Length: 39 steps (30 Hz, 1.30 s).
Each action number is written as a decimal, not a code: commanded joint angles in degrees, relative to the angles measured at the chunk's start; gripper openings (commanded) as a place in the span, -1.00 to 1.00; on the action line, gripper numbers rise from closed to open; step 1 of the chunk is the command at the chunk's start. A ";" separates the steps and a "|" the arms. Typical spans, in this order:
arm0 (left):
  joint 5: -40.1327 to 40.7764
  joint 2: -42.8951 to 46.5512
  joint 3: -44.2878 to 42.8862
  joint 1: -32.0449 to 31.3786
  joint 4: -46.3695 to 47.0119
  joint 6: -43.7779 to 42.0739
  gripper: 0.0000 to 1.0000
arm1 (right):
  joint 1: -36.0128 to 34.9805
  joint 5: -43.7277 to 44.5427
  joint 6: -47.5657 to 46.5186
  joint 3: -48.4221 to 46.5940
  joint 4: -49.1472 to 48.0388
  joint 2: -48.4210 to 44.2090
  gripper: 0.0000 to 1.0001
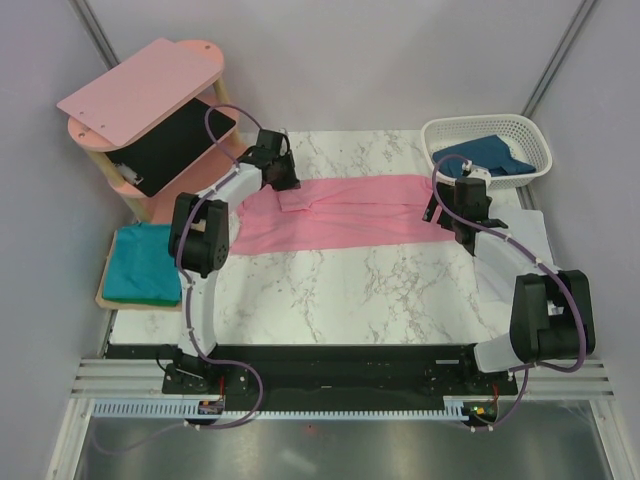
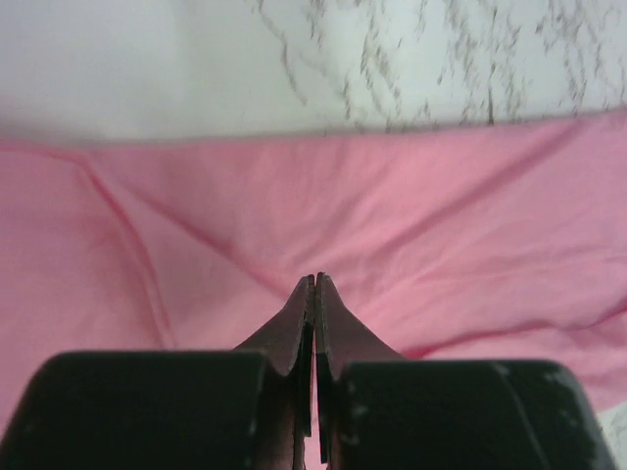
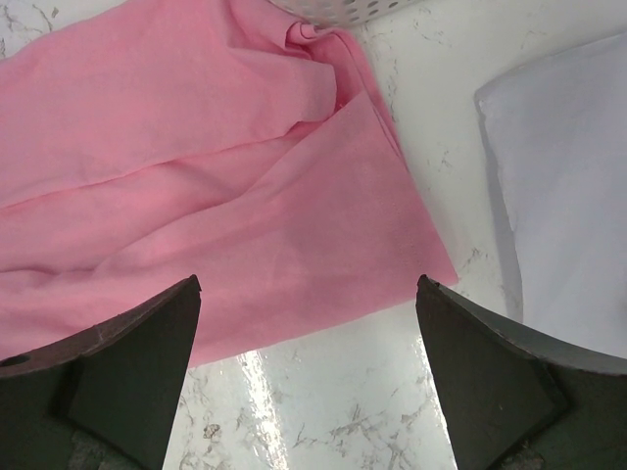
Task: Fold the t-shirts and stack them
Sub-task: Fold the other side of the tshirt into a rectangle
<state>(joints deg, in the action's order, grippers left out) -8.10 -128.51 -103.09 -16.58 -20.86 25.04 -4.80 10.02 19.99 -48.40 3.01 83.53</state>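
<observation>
Left gripper (image 2: pixel 313 284) is pressed shut, tips together above the pink t-shirt (image 1: pixel 350 210). Creases in the cloth run straight to the tips, but I read it as holding nothing, as I see no cloth between the fingers. Right gripper (image 3: pixel 306 284) stands wide open with nothing in it, hanging over the shirt's right-hand end.

Nearest me, at the bottom of the overhead frame, the marble table (image 1: pixel 330 300) is bare. At lower left the teal t-shirt (image 1: pixel 145 262) lies as a neat folded square on a wooden board (image 1: pixel 103 297), so I count that one as done and take it for the base of the stack.

Across the middle the pink shirt is partly folded into a long band. Its long axis runs left to right across the frame, and the left end sags a little toward the lower left. A small flap sits on its upper edge beside the left gripper. I cannot tell which end is collar and which hem. It still wants folding across its length, then moving onto the teal one.

Farthest off, at upper right, the dark blue t-shirt (image 1: pixel 490 158) lies crumpled in the white basket (image 1: pixel 535 140), not yet begun.
</observation>
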 commanded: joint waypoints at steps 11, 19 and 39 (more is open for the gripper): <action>-0.34 27.43 36.18 0.32 12.50 6.34 0.24 | -0.39 -2.02 0.75 2.70 -2.04 -2.22 0.96; 1.15 23.75 34.36 0.93 14.09 5.99 0.18 | -0.39 -1.76 0.40 3.67 -1.69 -3.20 0.96; -0.69 11.09 20.82 2.69 10.84 4.67 -0.62 | -0.47 -2.29 -0.13 2.00 -2.21 0.06 0.96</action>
<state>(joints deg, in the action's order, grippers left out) -8.14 -116.68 -79.50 -14.31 -10.59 29.67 -5.04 7.86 20.12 -44.97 2.48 82.87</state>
